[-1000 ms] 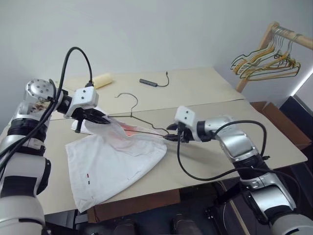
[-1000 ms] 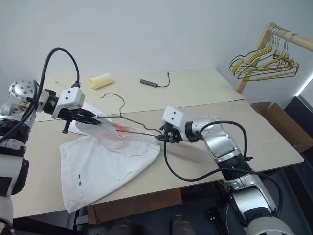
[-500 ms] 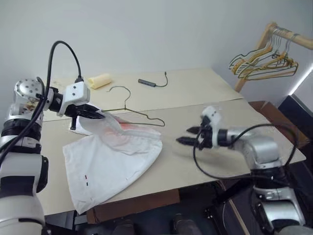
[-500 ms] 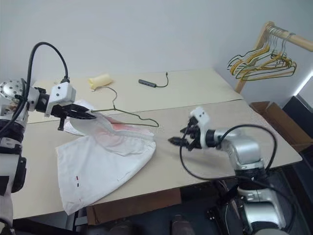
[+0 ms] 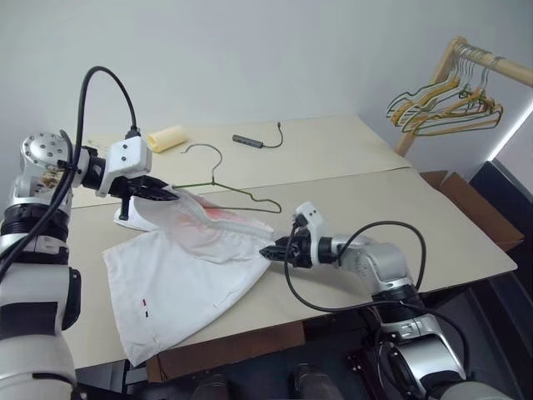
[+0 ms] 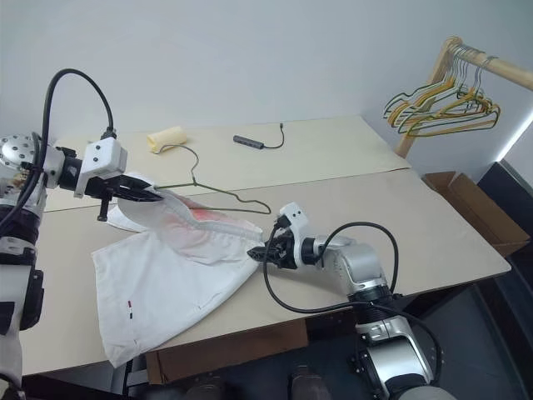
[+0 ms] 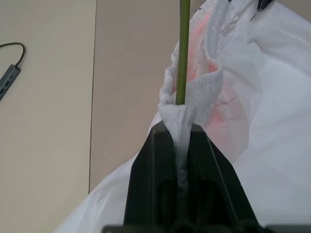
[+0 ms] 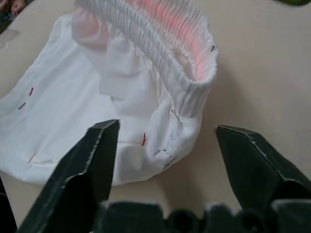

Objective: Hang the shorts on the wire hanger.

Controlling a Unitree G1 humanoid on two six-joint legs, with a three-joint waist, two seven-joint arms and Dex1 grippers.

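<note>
My left gripper (image 7: 177, 145) is clamped on one end of the waistband of the shorts (image 5: 187, 275), with the wire hanger (image 5: 218, 185) pinched in the same fold; it holds that end raised above the desk (image 5: 350, 158) toward the left edge. The hanger's right end lies free behind the waistband and its hook points toward the back edge. The rest of the shorts drapes down and lies spread toward the front edge.

My right gripper (image 8: 163, 145) has its fingers (image 8: 92, 160) apart, low over the desk, just beside the free end of the waistband.

Risks, as I judge them:
- Closing there may take the fabric but miss the wire, leaving that end off the hanger.
- Pulling the band sideways could drag it out of my left grip, or twist the hanger.
- My right arm's cable loops close to the hem and may snag.

Elsewhere: a yellow roll (image 5: 167, 137) and a dark cabled device (image 5: 248, 142) near the back edge, well apart; a rack of hangers (image 5: 445, 104) off the right corner. Nothing stands between my right gripper and the waistband.
</note>
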